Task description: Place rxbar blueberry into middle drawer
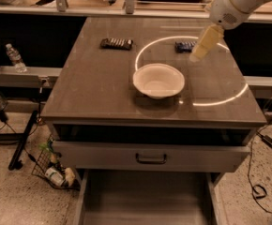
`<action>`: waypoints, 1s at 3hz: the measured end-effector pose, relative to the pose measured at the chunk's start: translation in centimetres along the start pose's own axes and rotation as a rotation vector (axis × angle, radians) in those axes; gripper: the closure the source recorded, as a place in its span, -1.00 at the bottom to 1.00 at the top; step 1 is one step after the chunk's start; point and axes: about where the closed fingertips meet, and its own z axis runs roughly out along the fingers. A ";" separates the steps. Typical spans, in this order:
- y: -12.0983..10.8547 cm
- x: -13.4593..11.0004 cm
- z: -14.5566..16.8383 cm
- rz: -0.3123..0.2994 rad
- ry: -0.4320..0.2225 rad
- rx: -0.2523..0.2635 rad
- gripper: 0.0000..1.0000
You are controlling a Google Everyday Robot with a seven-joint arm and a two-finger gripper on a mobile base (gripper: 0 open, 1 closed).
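The rxbar blueberry point(183, 46), a small dark blue bar, lies flat at the back right of the countertop, inside a bright ring of light. My gripper point(198, 54) hangs from the white arm at the upper right, its pale tip just right of the bar and partly covering the bar's right end. The middle drawer point(145, 198) stands pulled out at the bottom of the view, showing a plain grey floor with nothing in it.
A white bowl point(158, 80) sits mid-counter, in front of the bar. A dark brown bar point(117, 43) lies at the back left. A grey drawer front with a black handle point(151, 159) sits slightly out, above the open tray. A water bottle point(14, 57) stands on the left ledge, and cables lie on the floor.
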 end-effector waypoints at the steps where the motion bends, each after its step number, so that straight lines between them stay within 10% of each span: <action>1: -3.9 -1.0 4.8 0.097 -0.068 0.032 -1.00; 3: -9.0 2.7 11.6 0.443 -0.101 0.097 -1.00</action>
